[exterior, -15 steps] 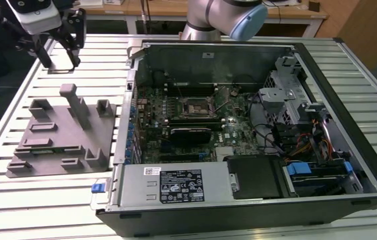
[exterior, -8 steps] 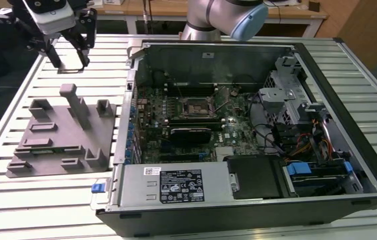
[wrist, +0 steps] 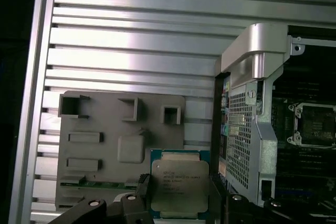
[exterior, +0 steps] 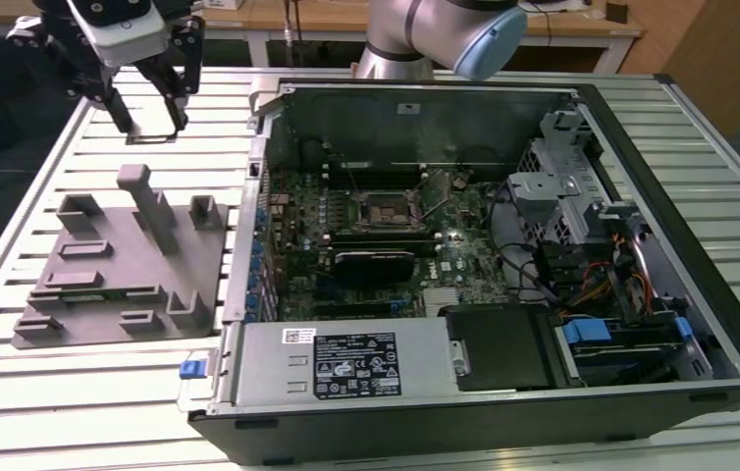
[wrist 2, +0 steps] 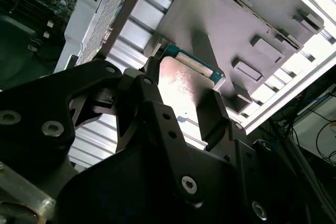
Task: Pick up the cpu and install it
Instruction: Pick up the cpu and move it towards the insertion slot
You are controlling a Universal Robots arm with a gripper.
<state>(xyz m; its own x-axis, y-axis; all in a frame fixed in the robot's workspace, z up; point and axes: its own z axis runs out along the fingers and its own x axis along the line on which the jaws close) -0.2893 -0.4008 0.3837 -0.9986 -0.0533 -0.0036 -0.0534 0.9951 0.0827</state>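
The cpu (wrist: 178,182), a flat square chip with a pale silver top and green edge, sits between the dark fingers (wrist: 144,188) of my gripper (wrist: 181,195), which is shut on it. In the second wrist view the cpu (wrist 2: 185,82) shines between the same fingers (wrist 2: 212,114). In the exterior view my gripper (exterior: 150,126) hangs above the table at the far left, past the back edge of the grey fixture (exterior: 108,265). The dark square socket (exterior: 384,209) lies open on the motherboard inside the case, well to the exterior view's right of the gripper.
The open computer case (exterior: 684,226) fills the exterior view's right, with its metal wall (wrist: 247,129) close beside the fixture (wrist: 105,145). Upright blocks (exterior: 147,201) rise from the fixture. The slatted aluminium table (exterior: 69,412) runs underneath, and the arm's base (exterior: 403,44) stands behind the case.
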